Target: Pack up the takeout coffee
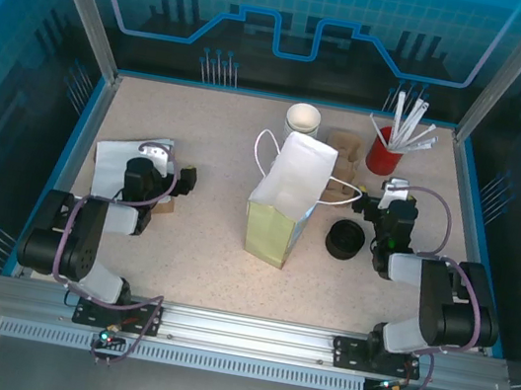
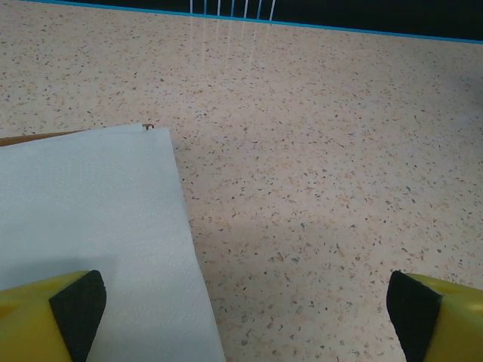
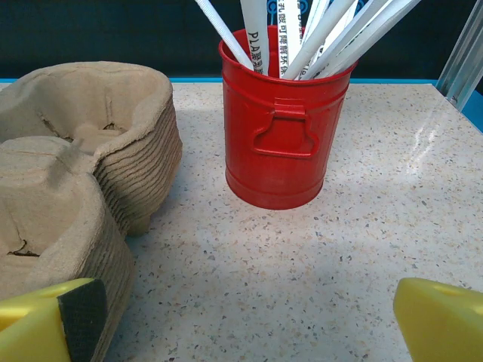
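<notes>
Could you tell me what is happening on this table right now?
Two robot arms look to be at the start of a packing job, with a white paper bag standing open between them. Neither holds anything: the left claw hangs open over white napkins, and the right claw is open, facing the red straw bucket and cardboard cup carriers.

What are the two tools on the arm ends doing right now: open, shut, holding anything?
Left tool: open, holding nothing, over the edge of a white napkin.
Right tool: open, holding nothing, facing a red bucket.
</notes>
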Robot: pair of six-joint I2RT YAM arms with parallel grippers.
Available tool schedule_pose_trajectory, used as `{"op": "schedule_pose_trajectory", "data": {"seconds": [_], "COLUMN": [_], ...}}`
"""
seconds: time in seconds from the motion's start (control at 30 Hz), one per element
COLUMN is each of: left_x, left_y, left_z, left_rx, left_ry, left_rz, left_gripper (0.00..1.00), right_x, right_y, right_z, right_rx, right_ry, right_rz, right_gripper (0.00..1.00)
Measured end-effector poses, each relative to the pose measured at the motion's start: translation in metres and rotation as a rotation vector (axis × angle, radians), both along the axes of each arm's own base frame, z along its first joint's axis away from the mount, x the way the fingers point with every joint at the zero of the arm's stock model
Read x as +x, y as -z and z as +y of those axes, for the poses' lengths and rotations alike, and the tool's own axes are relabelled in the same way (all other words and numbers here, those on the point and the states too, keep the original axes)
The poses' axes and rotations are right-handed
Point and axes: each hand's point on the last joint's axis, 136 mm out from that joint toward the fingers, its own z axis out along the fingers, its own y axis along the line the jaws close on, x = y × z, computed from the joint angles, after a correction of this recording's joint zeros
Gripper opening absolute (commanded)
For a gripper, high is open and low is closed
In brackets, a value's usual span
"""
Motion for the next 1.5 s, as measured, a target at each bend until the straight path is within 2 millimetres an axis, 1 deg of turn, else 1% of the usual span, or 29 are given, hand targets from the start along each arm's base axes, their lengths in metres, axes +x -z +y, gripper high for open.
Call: {"op": "schedule_pose_trajectory", "data": {"seconds": [0.8, 0.87, 0.9, 0.97, 1.03, 1.1, 1.17, 1.2, 1.23, 1.27, 1.33, 1.4, 1.43, 1.5], "left_x": [0.0, -0.003, -0.005, -0.011, -0.015, -0.02, -0.025, -0.03, -0.035, -0.042, -0.056, -0.071, -0.077, -0.093], "left_y": [0.0, -0.001, -0.004, -0.022, -0.051, -0.093, -0.137, -0.16, -0.178, -0.198, -0.222, -0.234, -0.236, -0.239], "left_z": [0.0, 0.002, 0.003, 0.003, 0.004, 0.006, 0.008, 0.008, 0.007, 0.005, 0.0, -0.011, -0.016, -0.038], "left_rx": [0.0, 0.001, 0.002, 0.003, 0.003, -0.016, -0.049, -0.076, -0.098, -0.127, -0.181, -0.236, -0.248, -0.279], "left_ry": [-0.002, -0.012, -0.016, -0.02, -0.027, -0.049, -0.07, -0.078, -0.082, -0.082, -0.07, -0.039, -0.022, 0.04], "left_rz": [0.001, 0.013, 0.017, -0.001, -0.042, -0.089, -0.133, -0.15, -0.163, -0.171, -0.166, -0.119, -0.09, -0.007], "left_gripper": [0.99, 0.99, 0.99, 0.99, 0.99, 0.99, 0.99, 0.99, 0.99, 0.98, 0.96, 0.94, 0.94, 0.92], "right_x": [0.0, 0.0, -0.002, -0.009, -0.018, -0.025, -0.029, -0.031, -0.033, -0.036, -0.042, -0.051, -0.055, -0.065], "right_y": [0.0, 0.0, 0.0, 0.004, 0.01, 0.016, 0.014, 0.005, -0.007, -0.023, -0.051, -0.074, -0.079, -0.087], "right_z": [0.0, 0.0, -0.001, -0.003, -0.006, -0.008, -0.01, -0.012, -0.014, -0.017, -0.025, -0.033, -0.034, -0.031], "right_rx": [0.0, 0.001, 0.0, 0.001, 0.002, 0.001, 0.0, 0.001, 0.004, 0.011, 0.031, 0.051, 0.059, 0.078], "right_ry": [0.0, 0.0, 0.001, 0.004, 0.01, 0.013, 0.023, 0.03, 0.035, 0.044, 0.068, 0.093, 0.094, 0.081], "right_rz": [0.0, -0.001, -0.001, 0.002, 0.011, 0.029, 0.045, 0.037, 0.014, -0.023, -0.083, -0.11, -0.108, -0.084], "right_gripper": [1.0, 1.0, 1.0, 1.0, 1.0, 1.0, 1.0, 1.0, 1.0, 1.0, 1.0, 1.0, 1.0, 1.0]}}
